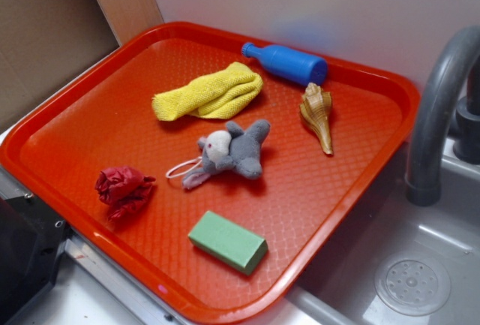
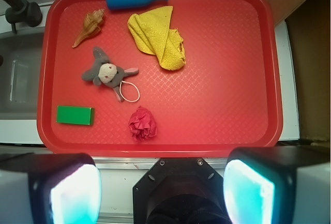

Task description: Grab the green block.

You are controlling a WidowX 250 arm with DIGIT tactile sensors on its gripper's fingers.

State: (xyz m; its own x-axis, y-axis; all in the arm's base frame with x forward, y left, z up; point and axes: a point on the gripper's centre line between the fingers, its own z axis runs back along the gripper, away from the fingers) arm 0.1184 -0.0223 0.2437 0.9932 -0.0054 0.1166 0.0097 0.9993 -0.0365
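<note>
Wrist view: the end effector [image 2: 161,193] is held high with fingers apart, nothing gripped. The green block [image 2: 75,115] lies untouched near the tray's [image 2: 217,105] sink-side corner. Descent over it is needed.

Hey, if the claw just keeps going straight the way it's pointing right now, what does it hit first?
Probably bare red tray: the open claw looks down at its middle, with the red crumpled wad nearest that line. The green block lies well off to the side. Depth is unclear.
</note>
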